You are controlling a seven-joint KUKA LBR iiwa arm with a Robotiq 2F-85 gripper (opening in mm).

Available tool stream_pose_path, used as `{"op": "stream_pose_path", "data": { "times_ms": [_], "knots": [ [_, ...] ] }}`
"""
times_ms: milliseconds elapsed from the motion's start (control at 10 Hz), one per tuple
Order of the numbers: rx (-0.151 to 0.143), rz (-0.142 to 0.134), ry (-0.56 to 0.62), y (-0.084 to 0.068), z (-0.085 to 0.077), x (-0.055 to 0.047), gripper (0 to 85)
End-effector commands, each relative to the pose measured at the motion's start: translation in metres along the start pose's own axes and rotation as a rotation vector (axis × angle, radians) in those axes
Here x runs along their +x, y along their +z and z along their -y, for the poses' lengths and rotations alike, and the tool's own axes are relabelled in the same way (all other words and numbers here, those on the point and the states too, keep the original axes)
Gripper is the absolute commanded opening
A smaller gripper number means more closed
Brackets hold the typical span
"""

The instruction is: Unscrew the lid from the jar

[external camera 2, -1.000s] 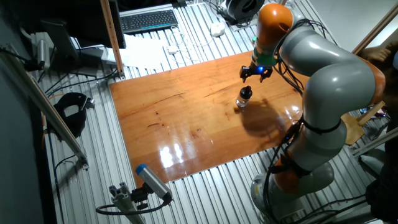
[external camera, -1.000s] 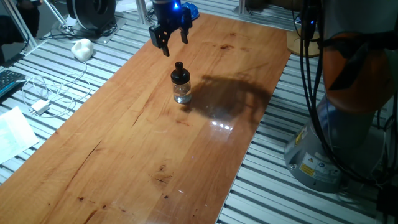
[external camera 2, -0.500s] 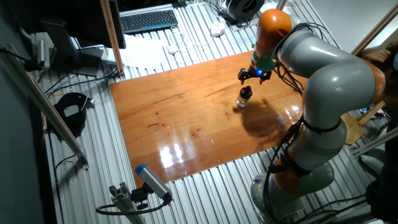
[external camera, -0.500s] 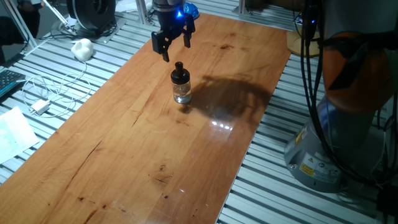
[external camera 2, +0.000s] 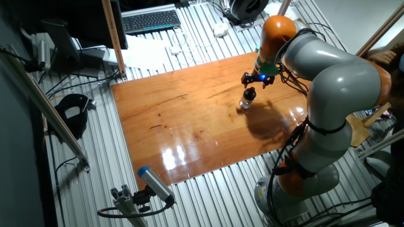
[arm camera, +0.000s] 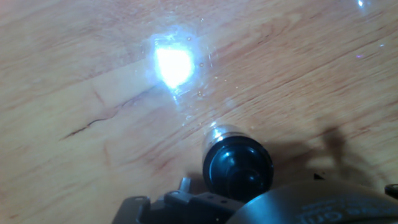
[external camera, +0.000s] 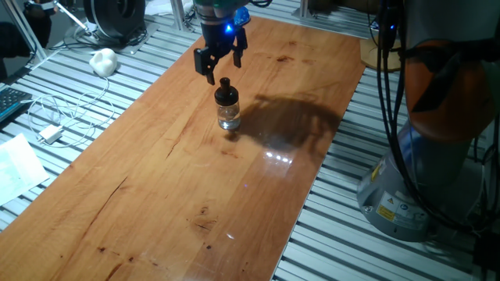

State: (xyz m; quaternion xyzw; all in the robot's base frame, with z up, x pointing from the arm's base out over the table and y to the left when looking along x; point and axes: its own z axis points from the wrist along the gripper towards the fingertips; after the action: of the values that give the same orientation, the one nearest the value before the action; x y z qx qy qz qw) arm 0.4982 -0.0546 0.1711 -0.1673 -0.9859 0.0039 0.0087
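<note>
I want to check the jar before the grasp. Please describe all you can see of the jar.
The jar is small, clear glass, cylindrical, standing upright on the wooden table. The black lid with a narrow knob is on it. The open gripper hangs just above and does not touch it. Its contents cannot be told.

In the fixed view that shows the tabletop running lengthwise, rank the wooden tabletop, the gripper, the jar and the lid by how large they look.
1. wooden tabletop, by far the largest.
2. gripper, open, above the lid; it sits farther from the camera, so its rank over the jar is unsure.
3. jar.
4. lid, though jar and lid look nearly alike.
</note>
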Motion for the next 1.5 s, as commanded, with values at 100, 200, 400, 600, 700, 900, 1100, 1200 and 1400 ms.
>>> {"op": "stream_pose_path", "data": {
  "times_ms": [100,200,400,600,700,900,1100,1200,1400],
  "knots": [
    [0.004,0.012,0.007,0.008,-0.004,-0.001,85.0],
    [0.003,0.018,0.012,0.012,-0.005,-0.001,85.0],
    [0.015,0.027,0.009,0.017,-0.006,0.000,85.0],
    [0.028,0.023,-0.009,0.021,-0.002,-0.002,85.0],
    [0.024,0.025,-0.010,0.024,0.000,-0.003,85.0],
    [0.019,0.028,-0.005,0.028,-0.002,-0.002,85.0],
    [0.016,0.034,-0.005,0.032,-0.002,-0.003,85.0],
    [0.015,0.037,-0.004,0.034,-0.002,-0.003,85.0],
    [0.012,0.044,-0.001,0.037,-0.003,-0.003,85.0]
  ]
}}
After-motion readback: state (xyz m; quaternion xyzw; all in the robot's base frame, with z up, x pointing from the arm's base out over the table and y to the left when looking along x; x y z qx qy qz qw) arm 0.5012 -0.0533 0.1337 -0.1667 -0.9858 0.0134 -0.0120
